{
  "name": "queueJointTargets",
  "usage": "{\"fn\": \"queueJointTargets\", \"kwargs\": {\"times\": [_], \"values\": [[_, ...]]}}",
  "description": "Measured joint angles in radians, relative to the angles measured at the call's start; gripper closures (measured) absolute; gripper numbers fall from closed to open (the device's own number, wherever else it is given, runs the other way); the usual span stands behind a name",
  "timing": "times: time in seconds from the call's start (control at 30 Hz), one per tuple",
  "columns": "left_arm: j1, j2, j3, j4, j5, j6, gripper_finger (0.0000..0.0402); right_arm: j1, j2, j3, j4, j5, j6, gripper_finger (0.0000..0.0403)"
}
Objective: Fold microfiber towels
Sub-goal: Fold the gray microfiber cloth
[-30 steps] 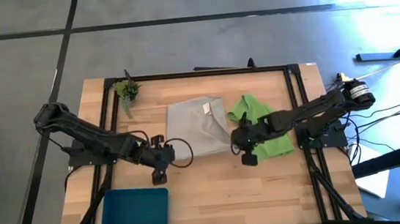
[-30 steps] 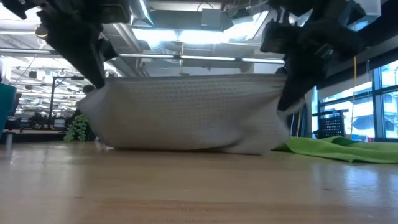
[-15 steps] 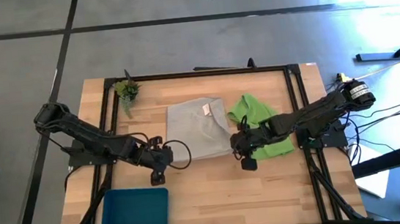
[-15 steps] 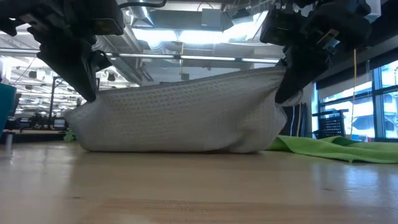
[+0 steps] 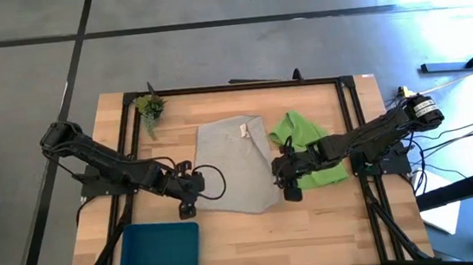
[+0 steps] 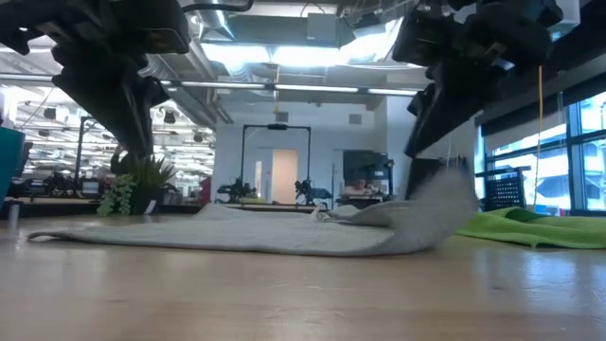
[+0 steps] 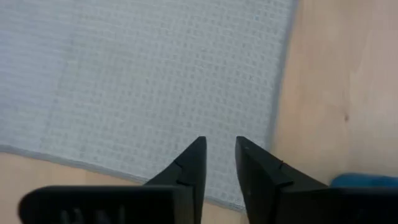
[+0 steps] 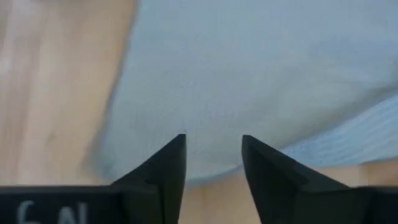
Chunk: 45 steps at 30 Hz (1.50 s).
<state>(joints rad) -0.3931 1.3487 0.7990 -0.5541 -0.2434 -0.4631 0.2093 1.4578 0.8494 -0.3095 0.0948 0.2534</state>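
Note:
The light grey microfiber towel [image 5: 238, 163] lies spread flat on the wooden table, and its near right corner [image 6: 445, 194] still curls up a little. My left gripper [image 7: 221, 146] hovers open just above the towel's near left corner. My right gripper [image 8: 213, 143] hovers open above the near right corner. Neither has anything between its fingers. In the low view both grippers [image 6: 142, 147] [image 6: 417, 142] stand clear above the cloth. The lime green towel [image 5: 308, 147] lies crumpled on the table to the right of the grey one, partly under my right arm.
A small green plant sprig [image 5: 149, 108] stands at the far left of the table. A blue tray [image 5: 159, 253] sits at the near left corner. A black frame [image 5: 241, 86] runs around the table top. Bare wood shows along the near edge.
Both grippers have let go of the grey towel's near edge, which they held raised a second ago. The left gripper first sank a little. The edge has dropped, and the towel now lies flat, spread farther toward the table's near edge.

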Motion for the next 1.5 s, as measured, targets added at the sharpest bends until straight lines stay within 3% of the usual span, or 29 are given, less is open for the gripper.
{"fn": "queueJointTargets", "kwargs": {"times": [0.17, 0.33, 0.5, 0.67, 0.77, 1.2, 1.5], "values": [[0.0, 0.0, 0.0, -0.01, -0.07, -0.004, 0.031, -0.049, 0.007, 0.0, 0.106, 0.121, -0.029, 0.0227], [0.0, 0.0, 0.0, -0.01, -0.087, -0.033, 0.031, -0.119, 0.075, 0.001, 0.261, 0.092, -0.132, 0.023], [0.0, 0.0, 0.0, -0.01, -0.088, -0.053, 0.031, -0.213, 0.169, 0.001, 0.276, 0.084, -0.2, 0.0233], [0.0, 0.0, 0.0, -0.01, -0.088, -0.054, 0.031, -0.263, 0.271, 0.001, 0.383, -0.017, -0.275, 0.0232], [0.0, 0.0, 0.0, -0.01, -0.088, -0.054, 0.031, -0.285, 0.307, 0.001, 0.419, -0.025, -0.306, 0.0232], [0.0, 0.0, 0.0, -0.01, -0.089, -0.054, 0.031, -0.378, 0.333, 0.001, 0.416, -0.027, -0.257, 0.0232], [0.0, 0.0, 0.0, -0.01, -0.089, -0.054, 0.031, -0.383, 0.333, 0.001, 0.408, 0.127, -0.234, 0.0232]]}}
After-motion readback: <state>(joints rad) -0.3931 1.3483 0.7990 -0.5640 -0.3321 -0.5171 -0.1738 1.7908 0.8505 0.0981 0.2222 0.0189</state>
